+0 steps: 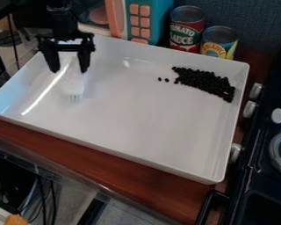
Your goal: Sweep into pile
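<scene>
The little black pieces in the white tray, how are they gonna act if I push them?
The black pieces look small and rounded, so they'd likely roll and spread rather than move as one. The tray looks smooth and shiny, so they should slide easily. Two lie apart from the pile, hinting that strays are likely.

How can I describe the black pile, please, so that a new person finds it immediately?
Look for the big white tray on the brown counter. Inside it, toward the side where two cans stand, lies the black pile, made of many small pieces. Its dense crowding sets it apart from the two loose pieces beside it.
</scene>
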Tool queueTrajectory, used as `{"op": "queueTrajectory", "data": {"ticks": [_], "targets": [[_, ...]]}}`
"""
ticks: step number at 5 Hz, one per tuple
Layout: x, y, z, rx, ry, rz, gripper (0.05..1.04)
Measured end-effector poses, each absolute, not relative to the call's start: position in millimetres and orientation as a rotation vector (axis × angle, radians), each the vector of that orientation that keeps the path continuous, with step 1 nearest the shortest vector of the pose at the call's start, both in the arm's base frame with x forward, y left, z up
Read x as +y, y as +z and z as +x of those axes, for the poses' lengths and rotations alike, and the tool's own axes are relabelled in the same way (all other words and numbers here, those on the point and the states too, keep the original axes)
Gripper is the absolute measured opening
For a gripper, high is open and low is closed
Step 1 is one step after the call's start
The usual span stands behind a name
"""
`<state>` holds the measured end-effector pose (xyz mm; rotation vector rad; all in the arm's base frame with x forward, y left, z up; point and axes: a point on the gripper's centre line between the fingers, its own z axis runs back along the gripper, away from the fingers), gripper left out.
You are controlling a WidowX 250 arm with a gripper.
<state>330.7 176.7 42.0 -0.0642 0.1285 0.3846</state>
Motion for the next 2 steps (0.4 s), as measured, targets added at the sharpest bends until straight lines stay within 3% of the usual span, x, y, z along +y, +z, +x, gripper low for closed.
{"op": "queueTrajectory", "data": {"ticks": [1, 2], "targets": [[188.9, 87.7, 324.5, 0.107, 0.383, -0.171, 1.005], [198.9, 141.6, 309.9, 0.016, 0.360, -0.189, 1.001]]}}
